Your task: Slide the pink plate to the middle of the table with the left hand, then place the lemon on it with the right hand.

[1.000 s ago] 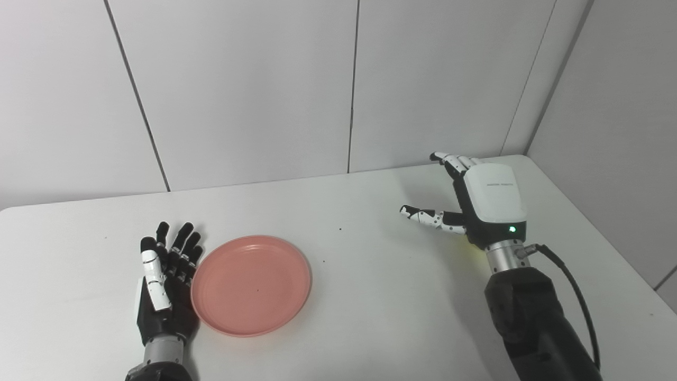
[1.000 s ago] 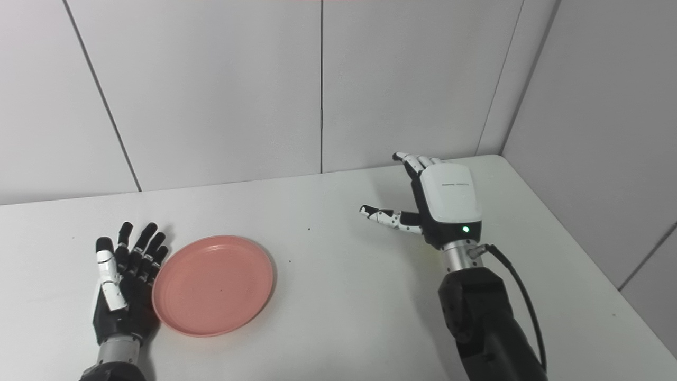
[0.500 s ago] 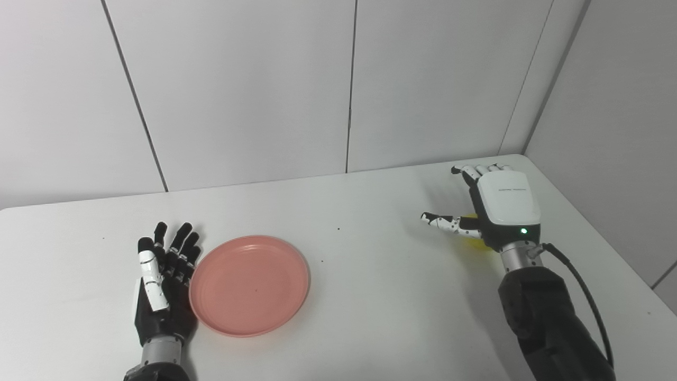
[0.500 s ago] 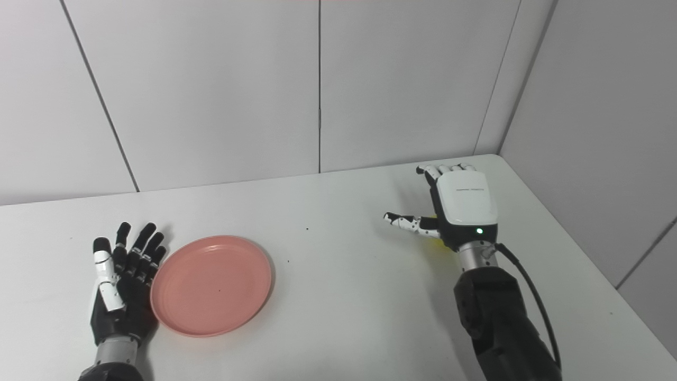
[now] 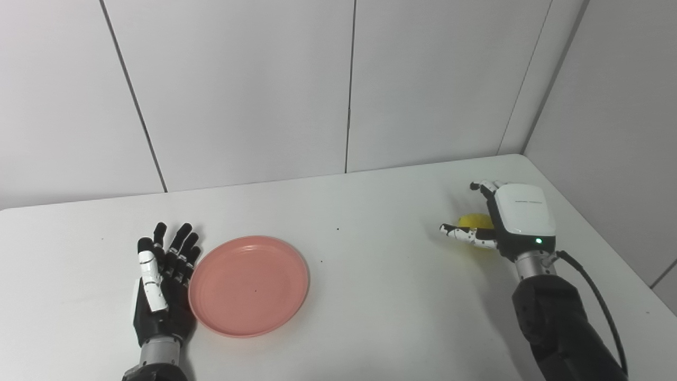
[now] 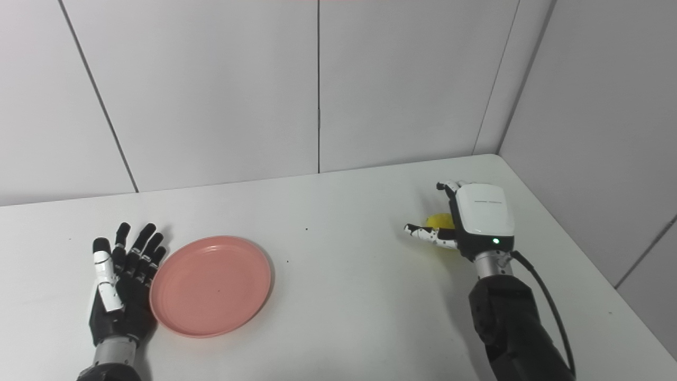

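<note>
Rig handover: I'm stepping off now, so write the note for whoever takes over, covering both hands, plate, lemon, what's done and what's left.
Left hand: open, palm up, flat on the white table, against the left rim of the pink plate.
Right hand: over the lemon near the table's right edge, fingers and thumb still apart, part open; not yet gripping it.
Plate: left of the table's middle, nothing on it.
Done: neither step looks finished.
Left: slide the plate to the middle, grasp the lemon, carry it over and set it on the plate.
</note>
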Action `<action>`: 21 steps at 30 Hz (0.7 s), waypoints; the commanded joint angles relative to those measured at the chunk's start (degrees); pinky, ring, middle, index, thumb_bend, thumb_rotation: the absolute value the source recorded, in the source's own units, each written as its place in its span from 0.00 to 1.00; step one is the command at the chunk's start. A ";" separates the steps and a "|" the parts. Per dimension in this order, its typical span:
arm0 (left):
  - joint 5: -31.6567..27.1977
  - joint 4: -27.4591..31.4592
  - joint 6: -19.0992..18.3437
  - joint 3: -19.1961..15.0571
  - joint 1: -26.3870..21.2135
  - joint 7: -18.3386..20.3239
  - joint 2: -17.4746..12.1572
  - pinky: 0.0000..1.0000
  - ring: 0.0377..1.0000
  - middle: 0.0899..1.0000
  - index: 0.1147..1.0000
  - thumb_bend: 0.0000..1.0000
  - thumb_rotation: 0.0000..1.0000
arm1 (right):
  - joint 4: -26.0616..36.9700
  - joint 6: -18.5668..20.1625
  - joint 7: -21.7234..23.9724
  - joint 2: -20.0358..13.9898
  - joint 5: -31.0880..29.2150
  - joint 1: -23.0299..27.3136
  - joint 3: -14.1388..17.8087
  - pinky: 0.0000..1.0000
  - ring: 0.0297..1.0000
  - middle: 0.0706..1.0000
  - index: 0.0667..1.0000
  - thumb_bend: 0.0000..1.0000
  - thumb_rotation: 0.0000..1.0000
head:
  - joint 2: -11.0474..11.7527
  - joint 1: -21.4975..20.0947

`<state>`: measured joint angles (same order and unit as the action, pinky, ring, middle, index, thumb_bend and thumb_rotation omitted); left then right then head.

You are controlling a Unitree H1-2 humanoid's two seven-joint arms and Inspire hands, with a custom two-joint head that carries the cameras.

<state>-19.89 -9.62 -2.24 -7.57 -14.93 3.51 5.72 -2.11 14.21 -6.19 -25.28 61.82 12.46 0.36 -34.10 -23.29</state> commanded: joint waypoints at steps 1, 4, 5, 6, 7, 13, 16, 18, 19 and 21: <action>0.00 -0.69 -2.22 0.08 0.82 -0.39 -0.19 0.96 0.90 0.87 0.97 0.59 0.94 | 0.22 1.81 -0.01 -1.95 -0.52 1.65 0.41 0.76 0.70 0.71 0.69 0.77 0.80 | 0.05 0.08; 0.04 -0.81 -2.18 0.09 0.76 -0.45 -0.21 0.96 0.90 0.86 0.97 0.59 0.93 | -0.77 2.10 0.62 -2.18 -1.13 1.82 0.11 0.74 0.71 0.71 0.70 0.77 0.81 | 0.04 0.30; 0.05 -0.85 -2.15 0.11 0.74 -0.43 -0.23 0.95 0.90 0.85 0.97 0.59 0.93 | -0.98 2.32 0.97 -2.21 -1.38 1.88 0.00 0.72 0.71 0.72 0.70 0.77 0.81 | 0.04 0.30; -0.09 -0.82 -2.27 0.06 0.71 -0.42 -0.21 0.95 0.89 0.85 0.96 0.59 0.93 | -1.55 2.44 1.27 -2.27 -1.69 1.99 -0.17 0.71 0.71 0.72 0.70 0.77 0.81 | 0.12 0.40; -0.20 -0.79 -2.36 0.03 0.70 -0.42 -0.19 0.95 0.89 0.85 0.96 0.59 0.93 | -1.94 2.53 1.43 -2.36 -1.95 2.06 -0.34 0.68 0.70 0.72 0.70 0.77 0.82 | 0.12 0.40; 0.25 -0.79 -2.47 0.33 0.58 -0.53 -0.37 0.95 0.89 0.86 0.95 0.60 0.93 | -5.65 1.90 -0.01 -2.97 -3.25 2.66 -1.48 0.61 0.67 0.70 0.71 0.77 0.80 | 0.16 0.68; 0.36 -0.95 -2.23 0.52 0.59 -0.29 -0.48 0.95 0.90 0.86 0.95 0.59 0.93 | -6.86 1.47 -0.87 -3.22 -3.92 2.70 -1.87 0.61 0.67 0.70 0.72 0.76 0.79 | 0.11 0.94; 0.37 -1.00 -2.23 0.55 0.62 -0.24 -0.47 0.94 0.89 0.85 0.95 0.59 0.92 | -7.32 1.39 -1.13 -3.42 -4.49 2.62 -2.10 0.62 0.68 0.71 0.71 0.76 0.78 | 0.01 0.97; 0.48 -0.92 -2.30 0.64 0.66 -0.29 -0.47 0.94 0.89 0.85 0.95 0.59 0.92 | -7.47 1.60 -1.02 -3.54 -4.62 2.60 -2.28 0.62 0.68 0.71 0.71 0.76 0.78 | 0.01 0.97; 0.41 -0.50 -2.59 0.79 0.76 -0.31 -0.39 0.94 0.89 0.85 0.95 0.59 0.93 | -8.01 1.77 -0.96 -3.72 -5.07 2.63 -2.53 0.62 0.68 0.71 0.71 0.76 0.78 | 0.01 0.97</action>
<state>-19.69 -9.60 -2.53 -7.09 -14.95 3.59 5.24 -10.17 15.58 -5.73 -27.16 57.02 13.37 -2.31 -34.10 -22.32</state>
